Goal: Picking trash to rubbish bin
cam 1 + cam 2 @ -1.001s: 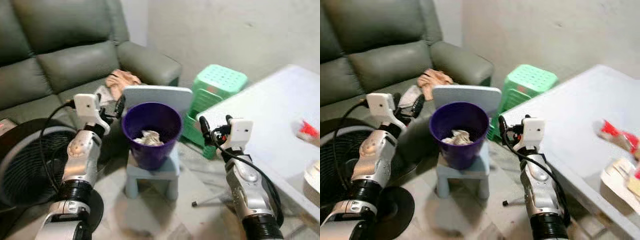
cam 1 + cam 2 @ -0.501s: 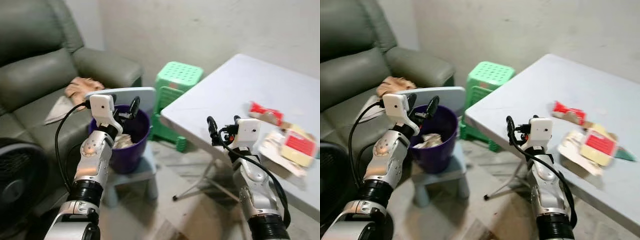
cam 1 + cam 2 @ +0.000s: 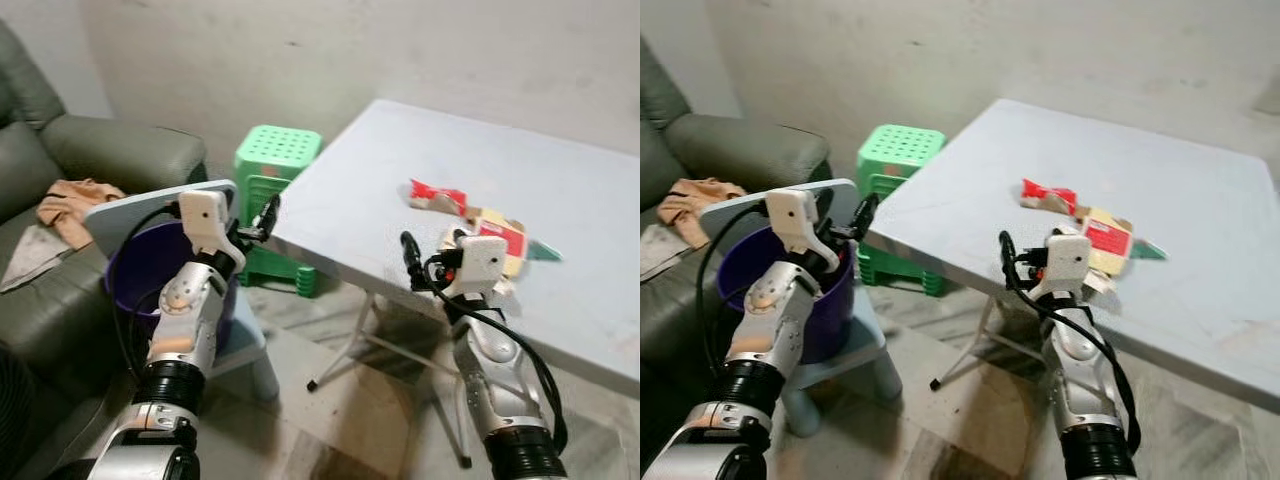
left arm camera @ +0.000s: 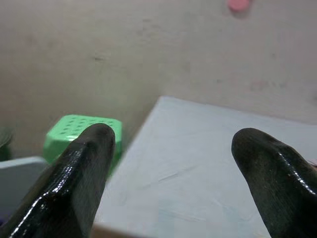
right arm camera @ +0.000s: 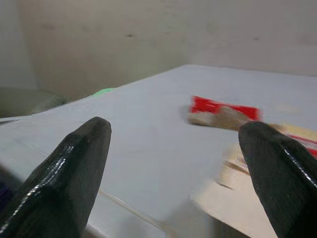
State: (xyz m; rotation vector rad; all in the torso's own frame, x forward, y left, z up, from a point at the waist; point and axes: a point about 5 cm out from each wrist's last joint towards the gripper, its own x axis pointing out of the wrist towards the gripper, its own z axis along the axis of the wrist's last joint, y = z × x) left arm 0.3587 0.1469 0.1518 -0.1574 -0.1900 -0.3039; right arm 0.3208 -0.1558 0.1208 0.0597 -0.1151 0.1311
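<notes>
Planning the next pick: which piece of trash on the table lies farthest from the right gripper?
The red wrapper, alone toward the table's middle; the yellow-and-red packet lies right beside the right gripper.

The table is pale grey-white, with a red wrapper and a cream carton with a red label on it. At left, a purple bin stands on a light blue stool; a perforated bright green stool is farther off. The sofa is grey-green, with a peach cloth on it.

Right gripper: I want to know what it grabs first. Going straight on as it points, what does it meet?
Probably the wall behind the white table; the open right gripper points across the tabletop toward it, though depth is unclear.
</notes>
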